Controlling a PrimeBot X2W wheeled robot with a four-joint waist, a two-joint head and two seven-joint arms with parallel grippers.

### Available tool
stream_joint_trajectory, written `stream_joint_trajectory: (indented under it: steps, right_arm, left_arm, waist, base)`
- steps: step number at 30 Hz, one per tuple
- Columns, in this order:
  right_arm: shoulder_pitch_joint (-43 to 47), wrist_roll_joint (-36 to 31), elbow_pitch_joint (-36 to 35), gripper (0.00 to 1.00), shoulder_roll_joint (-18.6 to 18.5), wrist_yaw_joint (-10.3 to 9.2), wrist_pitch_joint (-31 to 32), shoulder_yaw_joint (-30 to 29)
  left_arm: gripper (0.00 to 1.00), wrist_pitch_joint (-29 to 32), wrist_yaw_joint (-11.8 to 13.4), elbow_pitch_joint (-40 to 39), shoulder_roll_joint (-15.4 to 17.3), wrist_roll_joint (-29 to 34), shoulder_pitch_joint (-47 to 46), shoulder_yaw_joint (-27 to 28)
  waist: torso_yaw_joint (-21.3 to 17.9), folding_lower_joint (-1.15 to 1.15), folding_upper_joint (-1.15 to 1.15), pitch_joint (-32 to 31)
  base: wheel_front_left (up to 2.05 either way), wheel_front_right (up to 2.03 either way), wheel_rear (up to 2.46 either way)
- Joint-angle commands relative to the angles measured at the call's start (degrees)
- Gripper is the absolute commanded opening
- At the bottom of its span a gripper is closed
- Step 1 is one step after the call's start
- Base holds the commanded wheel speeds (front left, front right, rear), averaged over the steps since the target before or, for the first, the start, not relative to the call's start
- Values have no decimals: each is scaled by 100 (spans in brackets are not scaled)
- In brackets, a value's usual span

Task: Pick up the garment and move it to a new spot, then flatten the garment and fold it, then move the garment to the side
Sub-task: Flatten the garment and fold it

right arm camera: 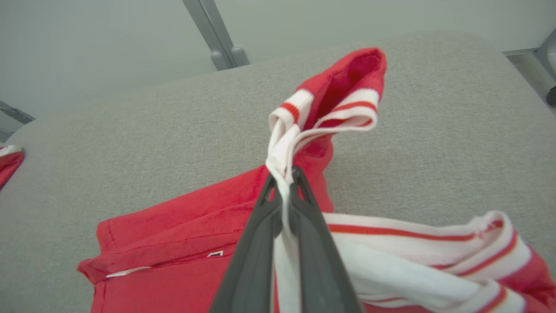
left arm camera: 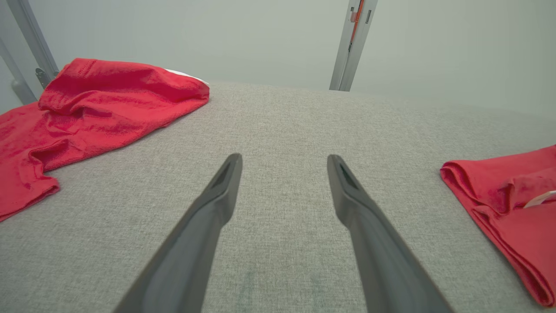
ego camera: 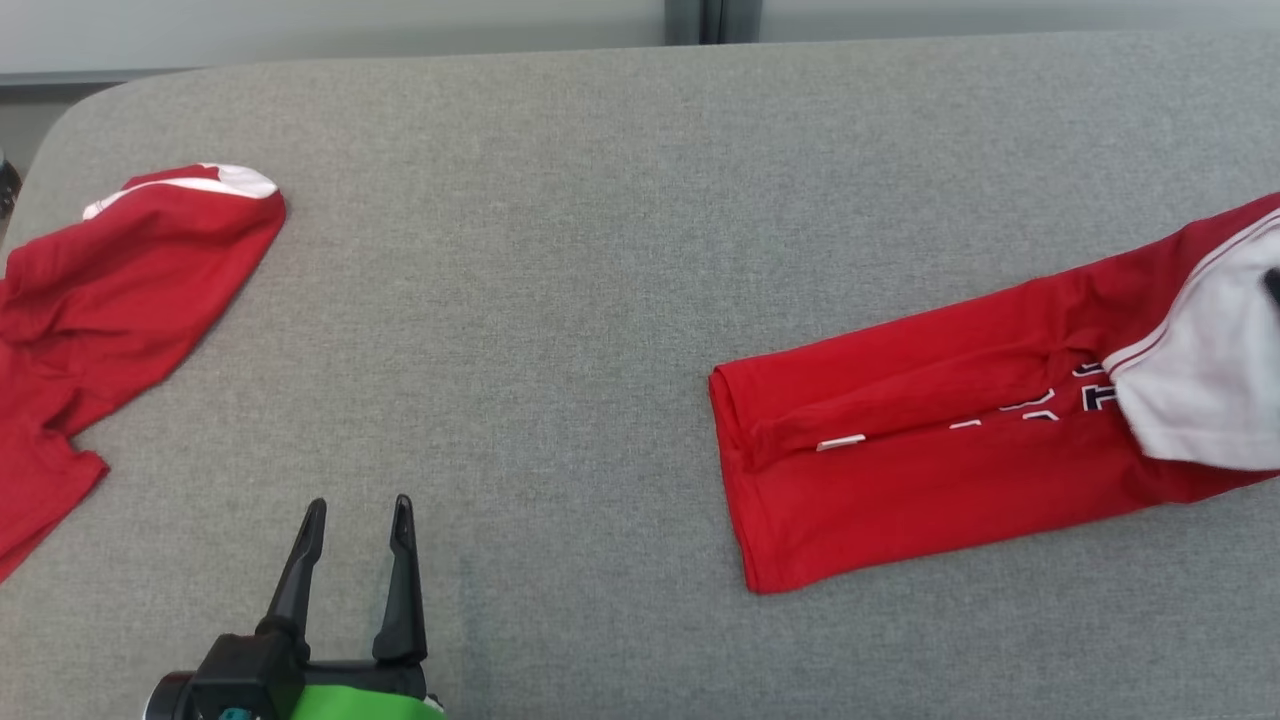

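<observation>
Pinching the white ribbed trim [right arm camera: 281,148] of the red jersey [ego camera: 900,460], the right gripper [right arm camera: 284,174] was clamped tight. Its two dark fingers were pressed together on the cloth, and the red-striped band stood bunched above their tips. The rest of the jersey lay on the right side of the grey padded table [ego camera: 600,250], folded into a long narrow strip that slanted toward the right edge of the head view. A small white tag [ego camera: 840,442] showed along the fold, and dark-edged lettering sat partly under the white fabric at the far end.

The left gripper [ego camera: 360,512] hung over bare tabletop near the front edge, its fingers spread wide and holding nothing. It sat between the jersey and a second red garment [ego camera: 120,290], well apart from both. That second garment lay crumpled at the table's left edge, white showing at its top.
</observation>
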Motion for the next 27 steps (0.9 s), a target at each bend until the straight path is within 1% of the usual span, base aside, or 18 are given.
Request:
stream_joint_trajectory:
  steps: [1, 3, 5, 7, 8, 10, 11, 14, 16, 20, 24, 27]
  right_arm:
    - [200, -32, -181, 0, 229, 2, 45, 234]
    - [341, -103, -350, 0, 542, 2, 22, 597]
    - [436, -160, -345, 0, 961, 1, -129, 981]
    - [564, -240, -154, 0, 1310, 1, -344, 1398]
    - [605, -296, -13, 0, 1465, 1, -529, 1561]
    - [688, -387, 271, 0, 1626, 1, -854, 1911]
    - [705, -415, 418, 0, 1696, 1, -1034, 1990]
    - [740, -439, 900, 0, 1823, 1, -1636, 2267]
    - [644, -449, 1188, 0, 1840, 2, -1979, 2389]
    - [419, -192, 1751, 0, 1858, 2, -2623, 2598]
    - [148, 91, 2227, 0, 1860, 2, -3076, 2902]
    - [-33, 243, 2482, 0, 1860, 2, -3262, 3123]
  left_arm:
    - [100, -16, -29, 19, -7, 36, 135, 26]
    - [100, -16, -36, 37, -13, -17, 201, 4]
    - [100, -16, -51, 30, -14, 27, 221, -27]
    - [100, -16, -67, 46, -13, 101, 277, -32]
    - [100, -16, -27, 23, -11, 85, 308, -17]
    - [100, -17, 3, -25, -11, 153, 323, -22]
    - [100, -17, 16, -45, -11, 156, 331, -15]
    - [100, -17, -7, -96, -12, 233, 354, -16]
    - [100, -17, -7, -124, -12, 256, 345, 8]
    - [100, -17, -29, -153, -12, 272, 327, -7]
    - [100, -17, -39, -153, -12, 221, 364, -56]
    - [100, -17, -29, -122, -12, 210, 389, -92]
  waist:
    - [-18, 0, 0, -202]
    - [-73, 0, 0, -275]
    - [-127, 0, 0, -341]
    - [-147, 0, 0, -400]
    - [-152, 0, 0, -424]
    - [-142, 0, 0, -456]
    - [-141, 0, 0, -464]
    - [-103, 0, 0, -490]
    - [-83, 0, 0, -487]
    - [-31, 0, 0, -484]
    - [20, 0, 0, -477]
    - [52, 0, 0, -478]
  base:
    - [0, 0, 0]
    - [0, 0, 0]
    - [0, 0, 0]
    - [0, 0, 0]
    - [0, 0, 0]
    - [0, 0, 0]
    - [0, 0, 0]
    - [0, 0, 0]
    - [0, 0, 0]
    - [0, 0, 0]
    - [0, 0, 0]
    - [0, 0, 0]
